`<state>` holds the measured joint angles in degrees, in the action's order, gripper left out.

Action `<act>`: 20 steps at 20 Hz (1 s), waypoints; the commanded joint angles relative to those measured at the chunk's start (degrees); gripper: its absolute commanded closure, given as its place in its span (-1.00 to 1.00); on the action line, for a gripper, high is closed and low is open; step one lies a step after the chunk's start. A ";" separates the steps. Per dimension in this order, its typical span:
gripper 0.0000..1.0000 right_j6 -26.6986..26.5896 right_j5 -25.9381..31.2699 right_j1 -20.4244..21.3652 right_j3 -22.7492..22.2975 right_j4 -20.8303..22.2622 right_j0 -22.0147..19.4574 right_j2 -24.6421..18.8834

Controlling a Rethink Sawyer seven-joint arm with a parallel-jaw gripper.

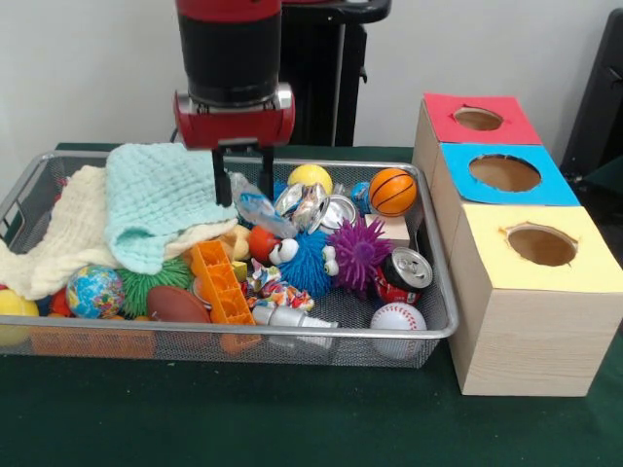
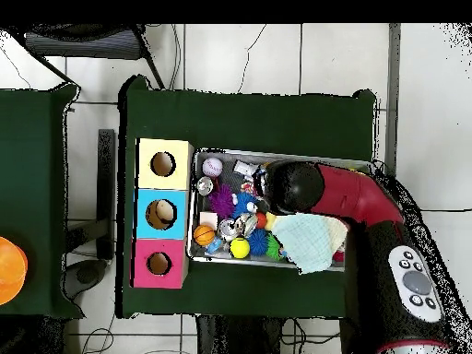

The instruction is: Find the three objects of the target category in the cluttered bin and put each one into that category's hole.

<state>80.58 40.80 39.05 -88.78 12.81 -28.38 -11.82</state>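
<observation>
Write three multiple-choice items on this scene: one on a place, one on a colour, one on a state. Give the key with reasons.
1. Where does the small basketball lie in the bin?
A. the far corner nearest the boxes
B. under the cloth
C. outside it

2. The box nearest the front camera has a top of which colour?
A. red
B. blue
C. yellow

3. What is the tool doing?
A. lying on the table
B. hanging over the bin's contents
C. inside a hole

Key: A, it sits by the far rim near the boxes; C, the yellow top is closest; B, it is above the clutter.
</observation>
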 commanded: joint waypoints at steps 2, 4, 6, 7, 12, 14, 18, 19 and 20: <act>1.00 15.97 5.87 9.72 -5.04 -6.30 5.15 2.96; 1.00 17.78 6.87 10.47 -4.76 -7.83 7.15 4.22; 1.00 19.71 7.23 10.94 -4.73 -9.32 9.19 5.51; 1.00 20.50 6.54 10.73 -4.86 -10.03 10.11 6.29; 1.00 24.32 4.84 9.84 -5.27 -13.56 14.76 8.99; 1.00 25.74 3.94 9.57 -5.89 -14.59 16.27 10.17; 1.00 27.09 0.21 8.30 -7.81 -16.77 18.00 10.42; 1.00 27.10 -0.79 7.84 -8.23 -17.08 18.02 10.27; 1.00 27.10 -1.79 7.39 -8.65 -17.39 18.05 10.13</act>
<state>92.02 41.13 49.24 -90.07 -1.86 -10.42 -2.95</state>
